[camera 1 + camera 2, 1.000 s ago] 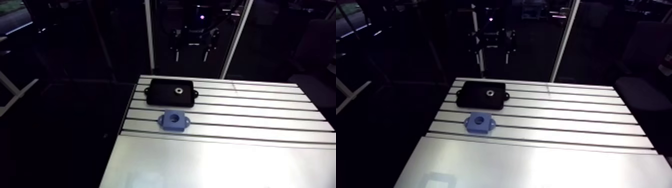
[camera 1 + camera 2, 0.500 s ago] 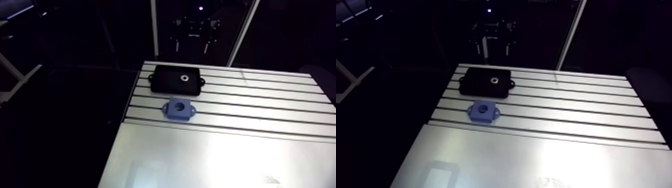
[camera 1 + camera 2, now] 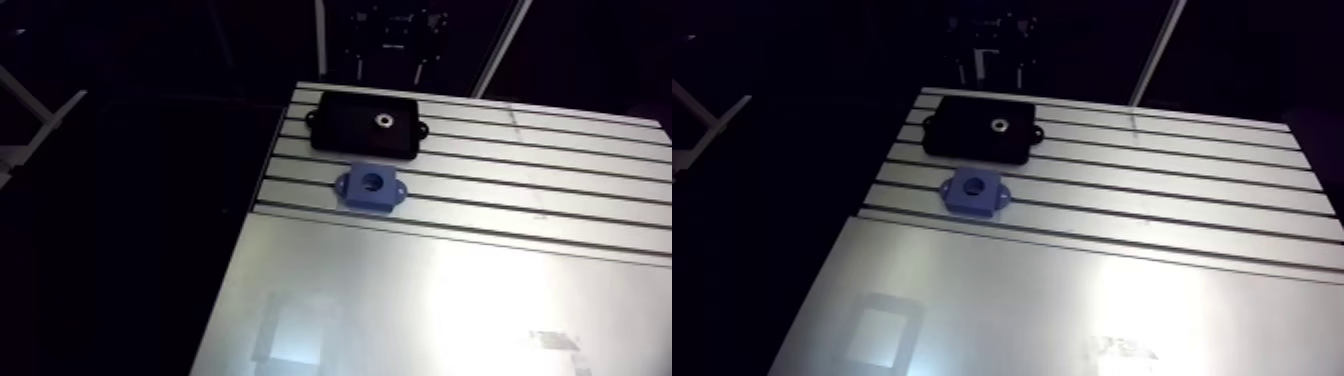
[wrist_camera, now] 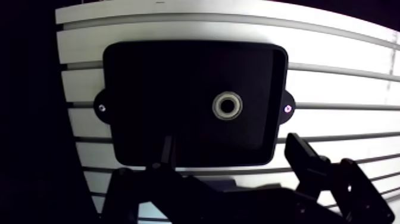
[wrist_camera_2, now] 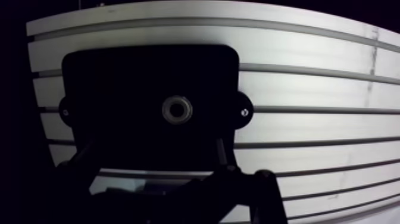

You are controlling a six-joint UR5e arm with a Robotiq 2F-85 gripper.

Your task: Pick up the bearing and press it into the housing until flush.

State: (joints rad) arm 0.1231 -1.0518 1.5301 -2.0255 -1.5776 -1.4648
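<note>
A small silver ring bearing (image 4: 228,106) lies flat in a black tray (image 4: 149,89) with two side lugs, at the far end of the slotted table. The blue housing (image 3: 371,185), a block with a round bore and side ears, sits on the table just in front of the tray, apart from it. My gripper (image 4: 235,156) hangs above the near edge of the tray, open, with nothing between its fingers. The bearing lies ahead of the fingertips, roughly in line with the gap between them. In the arm view the gripper is only a dim shape beyond the tray.
The table (image 3: 450,300) has slotted rails at the far half and a smooth plate at the near half. Its left edge runs close beside the tray and the housing, with dark floor beyond.
The whole arm view has shifted, so the camera has moved with the arm. The tray, bearing and housing lie where they were.
</note>
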